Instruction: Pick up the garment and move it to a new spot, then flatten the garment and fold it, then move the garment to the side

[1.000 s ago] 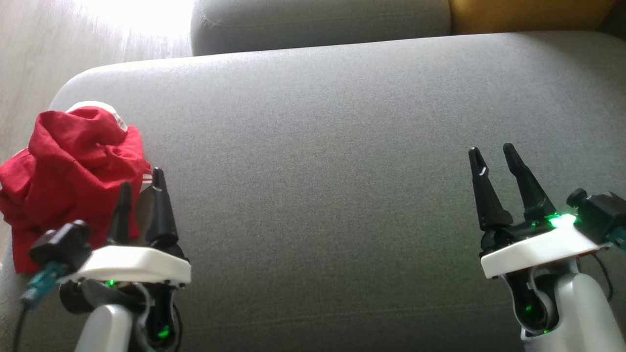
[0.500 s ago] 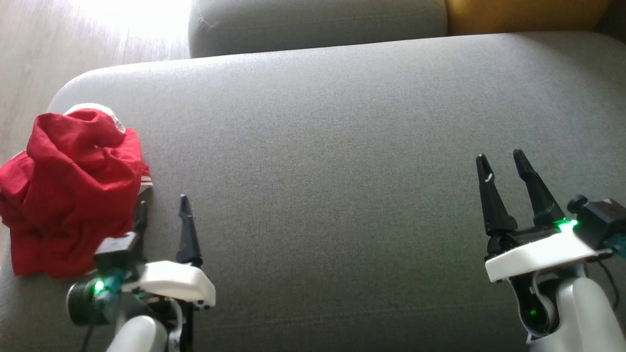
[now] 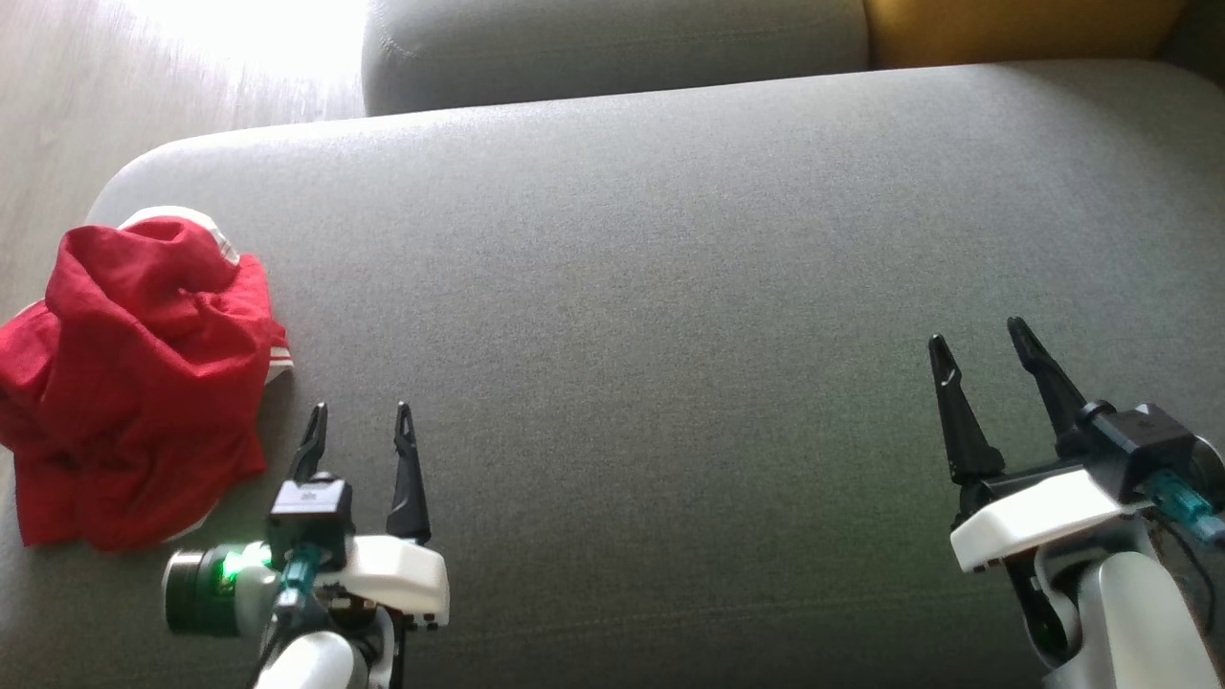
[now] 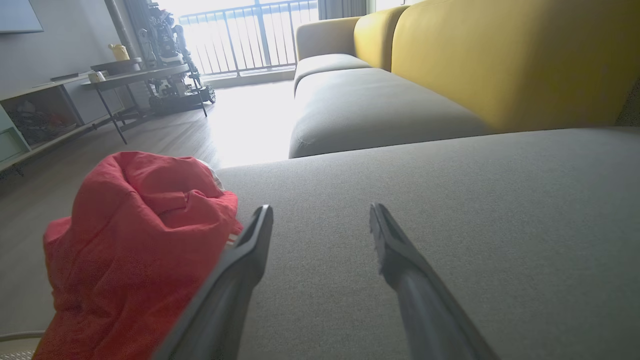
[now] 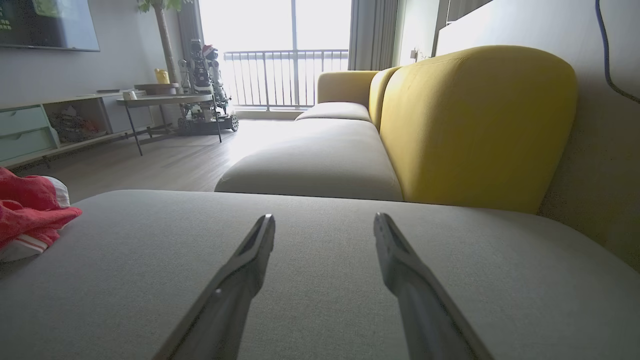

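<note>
Now the red garment (image 3: pixel 134 383) lies in a crumpled heap at the left end of the grey seat cushion (image 3: pixel 670 287), close to its rounded left edge. A bit of white striped trim shows along the right side of the garment and a white band at its far side. The left gripper (image 3: pixel 362 411) sits just to the right of the heap's near corner, with a narrow strip of bare cushion between its fingers and the cloth in the head view. Its fingers are spread apart and grasp nothing. The right gripper (image 3: pixel 977 333) is well apart from the garment, over bare cushion towards the right end, its fingers likewise released and empty. Beyond the cushion on the far side lies a second grey seat (image 3: pixel 612 48), with a yellow backrest (image 3: pixel 1014 29) at the far right and pale wooden floor (image 3: pixel 57 115) to the far left
</note>
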